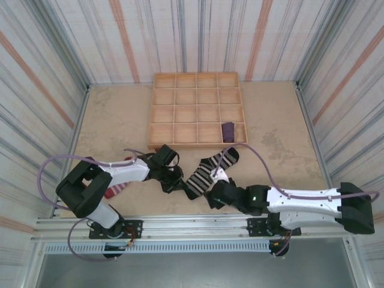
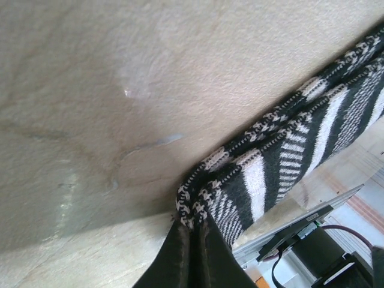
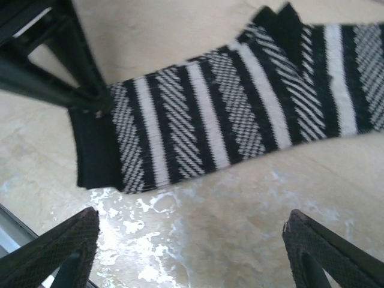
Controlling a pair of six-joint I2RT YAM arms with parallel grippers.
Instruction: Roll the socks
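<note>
1. Right gripper (image 1: 211, 193): it sits close to the near edge of the table (image 1: 270, 120), at 6 o'clock from the striped sock (image 1: 211, 171). The jaws stand wide open with nothing between them. In the right wrist view, its two fingers (image 3: 60, 252) flank bare table surface. The striped fabric lies flat just beyond them, untouched.

2. Left gripper (image 1: 176, 183): it sits at 9 o'clock from the near end of the striped sock. The jaws are closed on the edge of the sock's dark cuff. In the left wrist view, the fingertips (image 2: 180, 258) are pinched together with the doubled striped layers emerging from between them.

3. Striped sock: it lies at table centre. It runs from the gripped cuff toward 1 o'clock and ends near the tray (image 1: 198, 144).

4. Maroon sock (image 1: 115, 191): it lies at 9 o'clock, partly hidden under the left arm.

5. Tray: it stands at 12 o'clock, divided into compartments. The purple sock (image 1: 228, 131) sits bundled in the nearest row, rightmost compartment.
</note>
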